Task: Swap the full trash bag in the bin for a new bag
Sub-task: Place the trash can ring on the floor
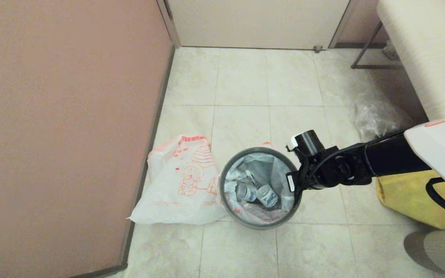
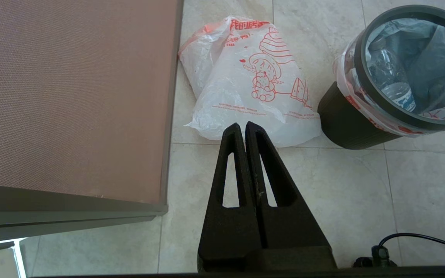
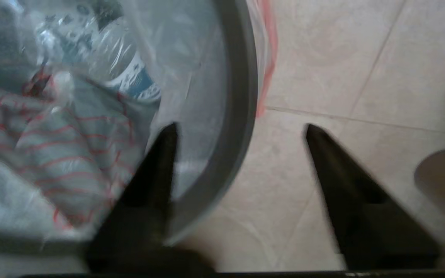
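Black bin point(image 1: 260, 216) stands on tiled floor point(image 1: 242, 77), full trash bag point(image 1: 261, 185) inside under grey hoop point(image 1: 222, 181); new bag point(image 1: 180, 185) lies flat just left; right gripper point(image 1: 294, 185) at bin's right rim. Left wrist: left gripper point(image 2: 243, 127) shut, empty. Right wrist: jaws spread astride the hoop point(image 3: 238, 116), holding nothing.

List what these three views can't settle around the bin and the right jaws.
- Head view: right gripper hidden under its own wrist, so contact with the hoop is unreadable.
- Right wrist view: blur; whether either finger touches the hoop or the full trash bag is unclear.
- Bin: depth of contents hidden by bag folds.
- Yellow bag: cut by the arm and the frame edge.
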Robot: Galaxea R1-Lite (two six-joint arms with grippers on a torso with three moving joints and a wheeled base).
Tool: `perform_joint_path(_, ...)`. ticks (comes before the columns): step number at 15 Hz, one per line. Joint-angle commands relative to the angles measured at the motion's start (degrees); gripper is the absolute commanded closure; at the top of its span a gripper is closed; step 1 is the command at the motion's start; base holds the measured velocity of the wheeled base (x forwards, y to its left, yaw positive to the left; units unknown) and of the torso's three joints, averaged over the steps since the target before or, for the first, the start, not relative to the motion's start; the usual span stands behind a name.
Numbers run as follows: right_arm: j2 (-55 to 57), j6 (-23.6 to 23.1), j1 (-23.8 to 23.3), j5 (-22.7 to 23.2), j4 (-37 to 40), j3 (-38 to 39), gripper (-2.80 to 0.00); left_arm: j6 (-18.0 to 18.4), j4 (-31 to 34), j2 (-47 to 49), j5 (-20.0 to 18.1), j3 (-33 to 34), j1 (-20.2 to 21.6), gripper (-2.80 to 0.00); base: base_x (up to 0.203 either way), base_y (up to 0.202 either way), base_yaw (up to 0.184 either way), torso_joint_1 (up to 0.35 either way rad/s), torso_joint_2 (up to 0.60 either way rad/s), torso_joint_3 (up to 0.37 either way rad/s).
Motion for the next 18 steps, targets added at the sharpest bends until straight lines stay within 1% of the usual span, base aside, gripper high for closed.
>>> perform_joint_path(1, 2.08, 0.02, 0.04, 0.02, -0.84, -1.35, 0.00, -0.04, -0.06, -0.02, 0.01, 0.00, 0.01, 0.00, 0.000, 0.000, 0.000, 0.000, 0.00, 0.000)
perform_joint_path(4, 3.61, -0.14, 0.03, -0.05, -0.78, -3.59, 0.00, -0.04, 0.02, -0.02, 0.01, 0.00, 0.01, 0.00, 0.000, 0.000, 0.000, 0.000, 0.00, 0.000)
perform_joint_path(9, 2.29, 0.10, -0.47, -0.40, -0.37, -3.07, 0.00, -0.04, -0.03, -0.02, 0.01, 0.00, 0.01, 0.00, 0.000, 0.000, 0.000, 0.000, 0.00, 0.000)
perform_joint_path(12, -2.56, 0.13, 0.04, -0.43, -0.11, -0.38, 0.00, -0.04, 0.02, -0.02, 0.01, 0.00, 0.01, 0.00, 0.000, 0.000, 0.000, 0.000, 0.00, 0.000)
perform_joint_path(15, -8.20, 0.30, 0.60, -0.54, 2.43, 2.55, 0.00, -0.04, 0.02, -0.02, 0.01, 0.00, 0.01, 0.00, 0.000, 0.000, 0.000, 0.000, 0.00, 0.000)
perform_joint_path(18, -14.94, 2.38, 2.13, -0.51, 4.81, 6.44, 0.00, -0.04, 0.02, -0.02, 0.01, 0.00, 0.01, 0.00, 0.000, 0.000, 0.000, 0.000, 0.00, 0.000)
